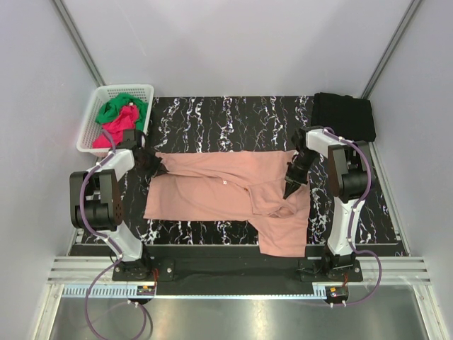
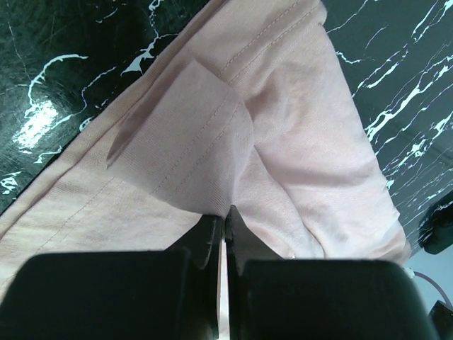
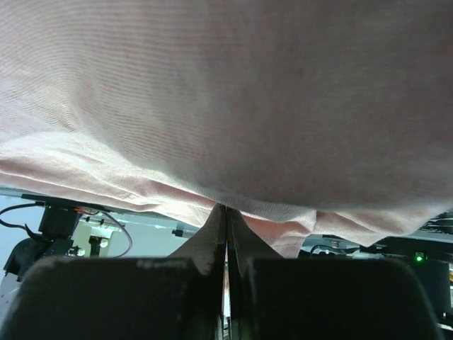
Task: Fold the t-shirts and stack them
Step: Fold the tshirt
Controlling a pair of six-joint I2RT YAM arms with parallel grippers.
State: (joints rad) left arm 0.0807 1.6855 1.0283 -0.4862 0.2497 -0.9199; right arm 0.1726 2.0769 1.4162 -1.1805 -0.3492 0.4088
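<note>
A salmon-pink t-shirt (image 1: 219, 188) lies spread across the black marble mat (image 1: 233, 113), with its right part hanging down toward the near edge. My left gripper (image 1: 157, 168) is at the shirt's upper-left corner. In the left wrist view this gripper (image 2: 226, 216) is shut on a raised fold of the pink cloth (image 2: 297, 142). My right gripper (image 1: 289, 191) is on the shirt's right side. In the right wrist view it (image 3: 226, 209) is shut on a pinch of the cloth (image 3: 226, 92), which drapes over the fingers.
A white basket (image 1: 88, 131) at the back left holds a green tee (image 1: 120, 108) and a magenta-red tee (image 1: 120, 126). A folded black tee (image 1: 345, 115) lies at the back right corner. Grey walls close in both sides.
</note>
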